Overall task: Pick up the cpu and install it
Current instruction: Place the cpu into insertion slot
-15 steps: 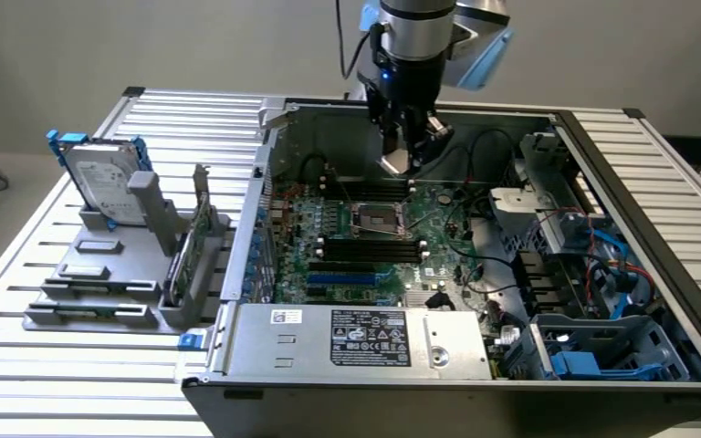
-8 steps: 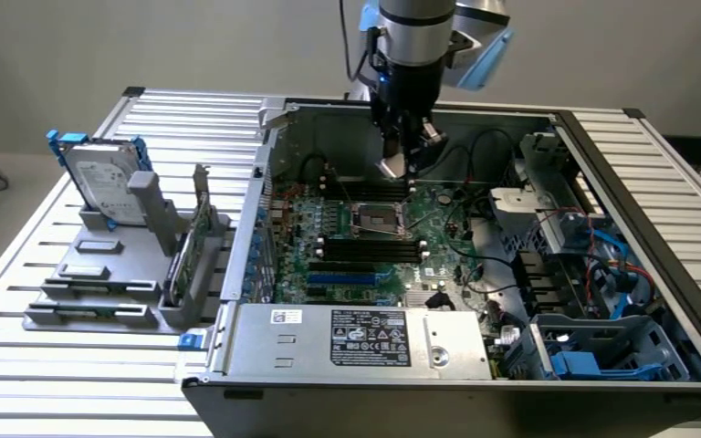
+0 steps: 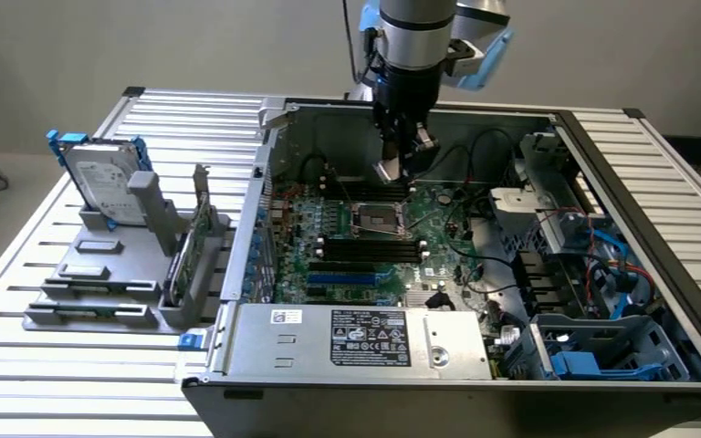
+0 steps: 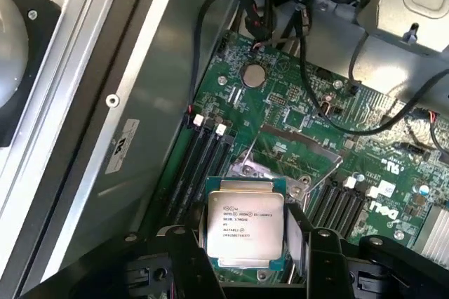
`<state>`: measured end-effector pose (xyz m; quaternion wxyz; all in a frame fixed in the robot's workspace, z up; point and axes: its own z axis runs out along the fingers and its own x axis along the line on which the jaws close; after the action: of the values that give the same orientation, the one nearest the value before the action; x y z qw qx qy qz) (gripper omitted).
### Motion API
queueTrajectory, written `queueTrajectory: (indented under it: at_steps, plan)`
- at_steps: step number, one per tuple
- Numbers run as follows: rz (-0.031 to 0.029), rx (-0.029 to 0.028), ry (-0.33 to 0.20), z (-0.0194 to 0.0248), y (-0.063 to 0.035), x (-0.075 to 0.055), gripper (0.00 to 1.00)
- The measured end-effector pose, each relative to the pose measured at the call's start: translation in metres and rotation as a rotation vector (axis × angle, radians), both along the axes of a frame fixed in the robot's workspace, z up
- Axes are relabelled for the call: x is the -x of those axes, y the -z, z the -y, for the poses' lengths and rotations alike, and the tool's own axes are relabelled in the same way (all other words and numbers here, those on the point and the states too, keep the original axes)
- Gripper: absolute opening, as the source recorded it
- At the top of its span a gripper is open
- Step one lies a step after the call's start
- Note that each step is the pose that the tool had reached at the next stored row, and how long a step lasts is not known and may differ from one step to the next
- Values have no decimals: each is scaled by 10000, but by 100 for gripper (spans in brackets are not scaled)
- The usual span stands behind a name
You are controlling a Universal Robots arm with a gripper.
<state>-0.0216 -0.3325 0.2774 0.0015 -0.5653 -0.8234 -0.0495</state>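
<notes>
1. Gripper (image 4: 249, 260) (closest to the wrist camera) is clamped on the cpu (image 4: 244, 223), with one black finger at each side edge. The chip's near edge shows between the fingers.
2. Print on the silver lid reads "Intel Xeon E5"; the lines below are too small to read.
3. White "DELL" lettering shows on the green motherboard (image 4: 309, 113).
4. In the exterior view, the cpu hangs over the board, just beyond the far side of the socket (image 3: 369, 217) and clear of it.
5. At the case's near edge, the power supply (image 3: 363, 338) carries a dark label whose text is unreadable.
6. On the exterior view's left, a hard drive (image 3: 105, 178) stands in a grey rack, its label illegible.
</notes>
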Motion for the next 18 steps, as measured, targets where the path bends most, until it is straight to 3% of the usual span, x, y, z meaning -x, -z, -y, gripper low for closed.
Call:
queueTrajectory:
  at_steps: [6,18]
  plan:
    - [-180,6,966,0,34,0,55]
    - [-412,17,2856,0,103,0,55]
